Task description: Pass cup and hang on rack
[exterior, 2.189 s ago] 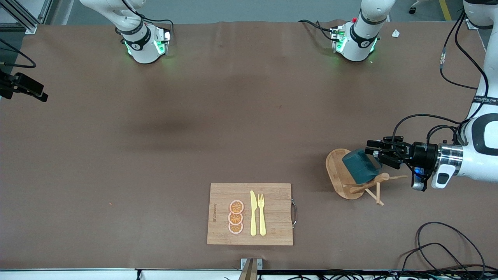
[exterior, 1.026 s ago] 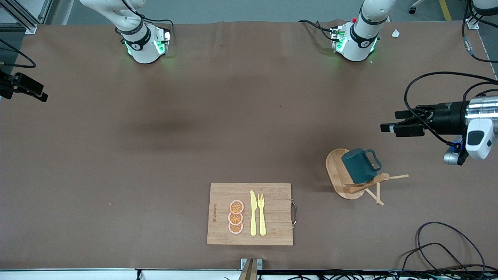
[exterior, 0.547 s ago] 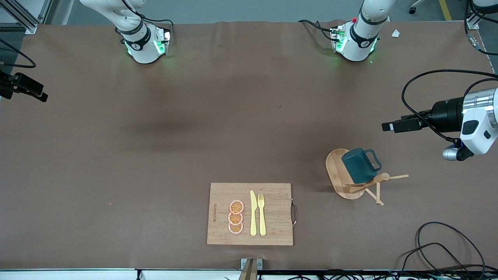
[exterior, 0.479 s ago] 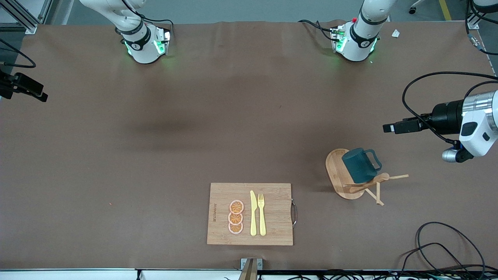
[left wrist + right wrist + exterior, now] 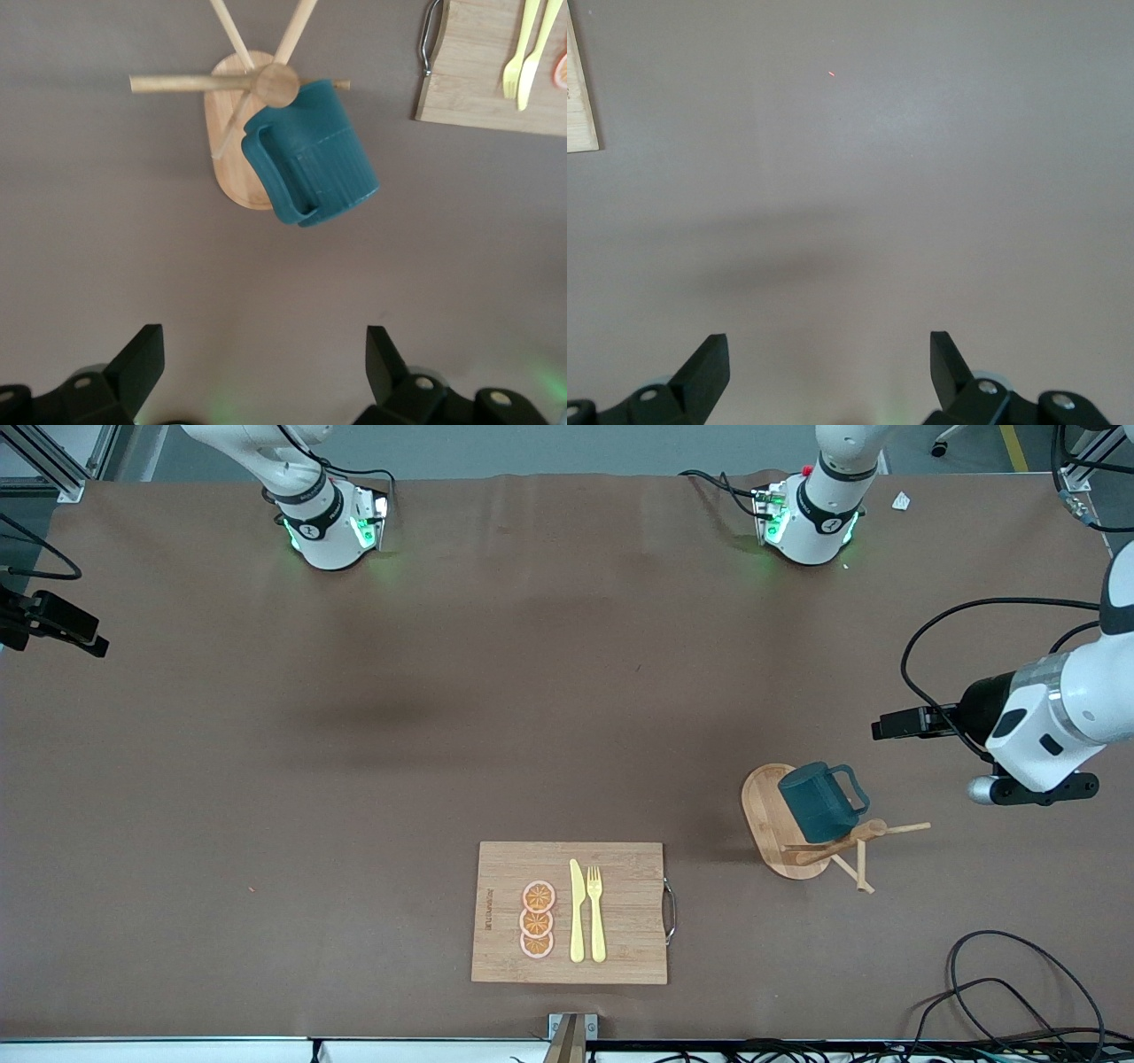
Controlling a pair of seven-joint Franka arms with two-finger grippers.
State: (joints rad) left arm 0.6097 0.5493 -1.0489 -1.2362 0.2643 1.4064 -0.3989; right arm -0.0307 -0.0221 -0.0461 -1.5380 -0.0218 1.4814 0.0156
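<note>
The ribbed teal cup (image 5: pixel 820 801) is hung on the wooden rack (image 5: pixel 780 824); at its two o'clock, the left gripper (image 5: pixel 886 726) is spread empty. The right gripper (image 5: pixel 829 372) is likewise spread over bare table.

The left gripper (image 5: pixel 890 724) hangs with jaws wide over bare table near the rack (image 5: pixel 784 833), while the right gripper (image 5: pixel 829 376), also wide, waits.

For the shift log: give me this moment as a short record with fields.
cup: sits mouth-first over a peg of the rack
rack: toward the left arm's end of the table
left gripper: open, empty, over bare table beside the rack
right gripper: open, empty, over bare table
cutting board: holds orange slices, knife, fork
</note>
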